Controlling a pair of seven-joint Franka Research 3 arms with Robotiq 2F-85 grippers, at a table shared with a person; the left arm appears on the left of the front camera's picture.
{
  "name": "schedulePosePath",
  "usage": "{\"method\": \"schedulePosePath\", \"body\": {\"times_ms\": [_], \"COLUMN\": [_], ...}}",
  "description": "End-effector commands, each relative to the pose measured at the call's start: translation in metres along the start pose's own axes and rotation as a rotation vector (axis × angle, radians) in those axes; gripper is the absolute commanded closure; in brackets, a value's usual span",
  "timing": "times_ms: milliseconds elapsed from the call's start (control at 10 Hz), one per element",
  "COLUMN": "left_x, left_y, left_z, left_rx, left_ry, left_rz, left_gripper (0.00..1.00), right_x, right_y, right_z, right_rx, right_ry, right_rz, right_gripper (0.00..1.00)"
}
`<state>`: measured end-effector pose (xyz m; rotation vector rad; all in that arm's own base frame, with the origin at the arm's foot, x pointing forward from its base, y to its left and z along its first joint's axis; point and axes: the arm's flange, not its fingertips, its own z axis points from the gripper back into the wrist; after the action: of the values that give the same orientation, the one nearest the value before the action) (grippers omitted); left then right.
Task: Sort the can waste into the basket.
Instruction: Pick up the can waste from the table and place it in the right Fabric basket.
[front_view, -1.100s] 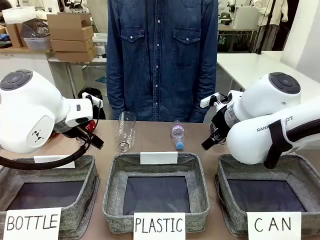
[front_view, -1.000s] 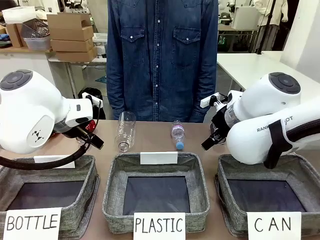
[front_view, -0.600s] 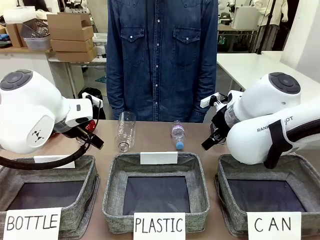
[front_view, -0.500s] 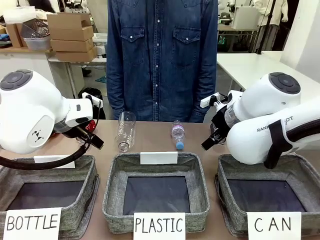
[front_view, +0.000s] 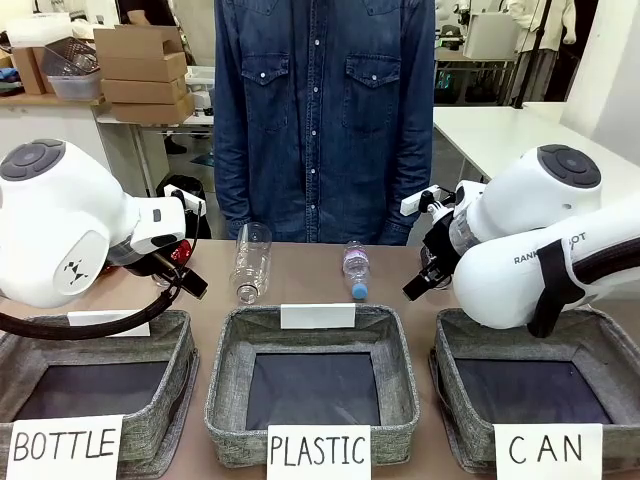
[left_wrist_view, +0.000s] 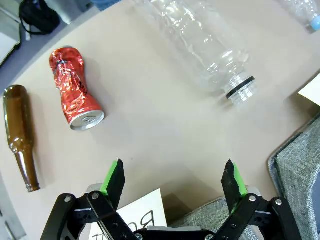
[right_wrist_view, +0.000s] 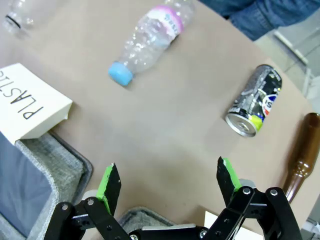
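A dented red can (left_wrist_view: 75, 92) lies on its side on the tan table, ahead and to the left of my left gripper (left_wrist_view: 173, 175). That gripper hovers open, nothing between its green-padded fingers. A dark black-blue can (right_wrist_view: 252, 102) lies on its side ahead and to the right of my right gripper (right_wrist_view: 167, 175), which is also open and empty above the table. The grey basket (front_view: 447, 380) with the "CAN" label stands at the front right, partly under my right arm, its dark inside bare.
A large clear plastic bottle (front_view: 250, 260) and a small blue-capped one (front_view: 356, 270) lie mid-table. Brown glass bottles lie beside each can (left_wrist_view: 20, 135) (right_wrist_view: 300, 155). Grey baskets marked PLASTIC (front_view: 225, 390) and BOTTLE (front_view: 180, 380) line the front. A person (front_view: 325, 120) stands at the far edge.
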<state>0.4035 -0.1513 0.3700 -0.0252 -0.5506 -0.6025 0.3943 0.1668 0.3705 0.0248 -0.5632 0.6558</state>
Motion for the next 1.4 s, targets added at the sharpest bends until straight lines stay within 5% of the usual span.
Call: {"method": "schedulePosePath", "body": {"times_ms": [0,200,400,500,600,700,800,900,1000,1100,1300], "left_x": [0.000,-0.011,-0.037,-0.034,0.031,0.031,0.032,0.027,0.014,-0.007,-0.061], "left_y": [0.000,-0.017,-0.045,-0.049,-0.016,-0.016,-0.031,-0.021,0.003,0.031,0.077], "left_z": [0.000,0.094,0.152,0.141,0.120,0.120,0.158,0.164,0.172,0.178,0.172], "left_rx": [0.000,0.054,0.126,0.173,0.074,0.074,0.122,-0.059,-0.220,-0.453,-0.553], "left_ry": [0.000,0.006,-0.142,-0.118,-0.091,-0.091,-0.124,-0.106,-0.123,-0.225,-0.363], "left_rz": [0.000,0.016,-0.092,-0.081,-0.067,-0.067,-0.096,-0.090,-0.028,0.012,0.218], "left_gripper": [0.00,0.00,0.00,0.00,0.00,0.00,0.00,0.00,0.00,0.00,0.00], "right_x": [0.000,0.006,-0.013,-0.018,0.015,0.018,0.014,0.007,-0.008,-0.018,-0.058], "right_y": [0.000,-0.004,0.012,0.019,-0.010,-0.004,0.000,-0.007,-0.022,-0.042,-0.080], "right_z": [0.000,0.097,0.170,0.171,0.131,0.173,0.166,0.171,0.189,0.207,0.221], "right_rx": [0.000,-0.002,-0.198,-0.207,-0.076,-0.135,-0.145,-0.093,0.101,0.421,0.747], "right_ry": [0.000,0.048,-0.080,-0.142,-0.025,-0.095,-0.053,-0.054,-0.136,-0.135,-0.221], "right_rz": [0.000,-0.174,-0.212,-0.150,-0.193,-0.189,-0.196,-0.260,-0.353,-0.604,-0.829], "right_gripper": [0.00,0.00,0.00,0.00,0.00,0.00,0.00,0.00,0.00,0.00,0.00]}}
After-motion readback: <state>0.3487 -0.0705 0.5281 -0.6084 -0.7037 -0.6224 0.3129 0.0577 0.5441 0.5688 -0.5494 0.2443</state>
